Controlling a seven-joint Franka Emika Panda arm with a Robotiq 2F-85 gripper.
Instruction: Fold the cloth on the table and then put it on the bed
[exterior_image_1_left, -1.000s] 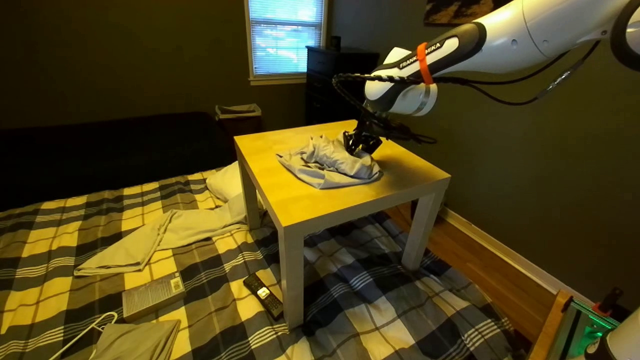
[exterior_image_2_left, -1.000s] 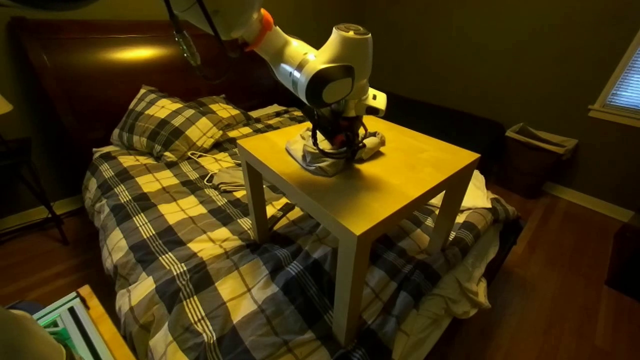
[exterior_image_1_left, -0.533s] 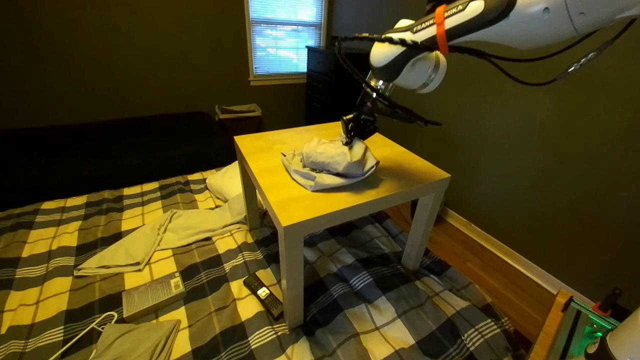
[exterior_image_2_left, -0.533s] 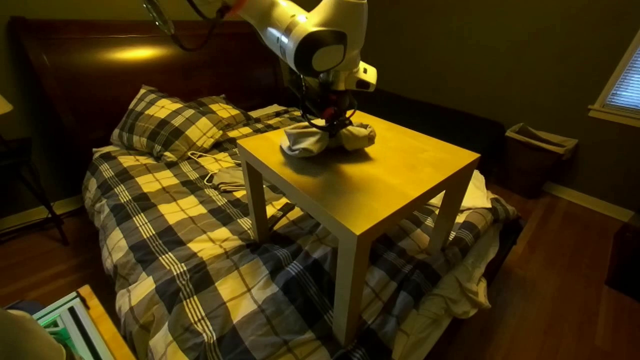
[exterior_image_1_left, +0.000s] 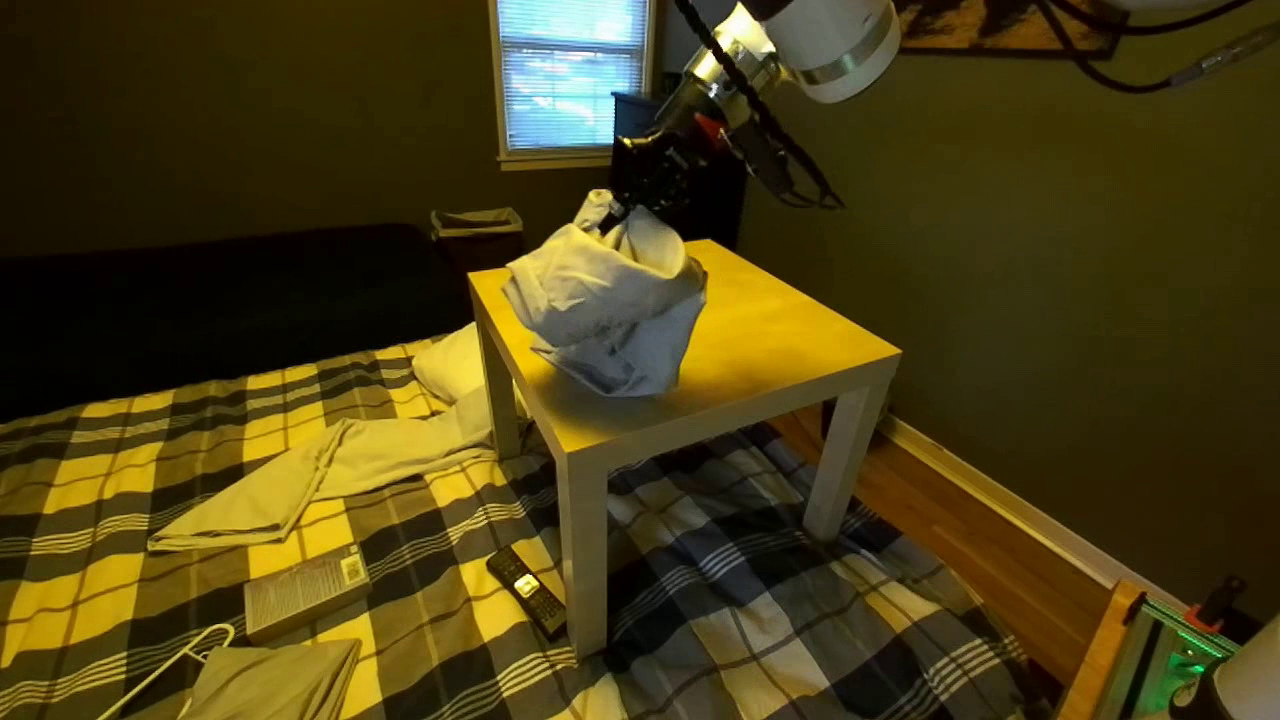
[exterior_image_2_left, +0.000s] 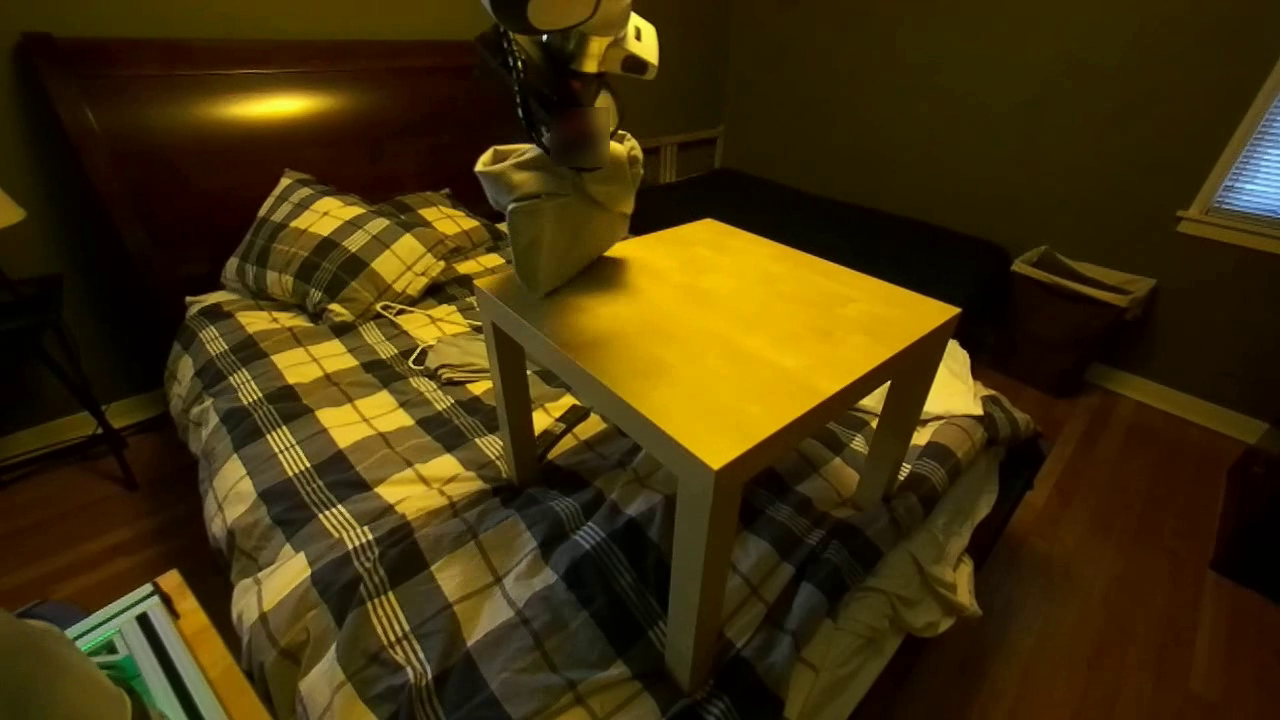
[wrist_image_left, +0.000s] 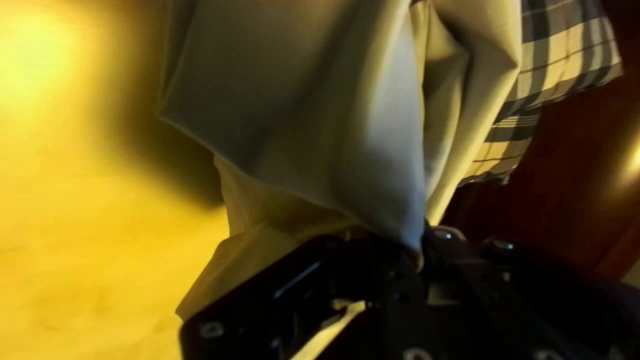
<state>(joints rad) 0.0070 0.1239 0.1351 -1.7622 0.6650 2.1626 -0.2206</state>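
A black two-fingered gripper (exterior_image_1_left: 614, 212) clamps a bunched light-grey cloth (exterior_image_1_left: 605, 305), hanging it over the square wood-topped table (exterior_image_1_left: 790, 345) near one corner; gripped only at the top, its loose folds may fall open.

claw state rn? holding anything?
Claw: closed on the gray cloth, which hangs bunched from it; can't tell whether its lower end touches the table.
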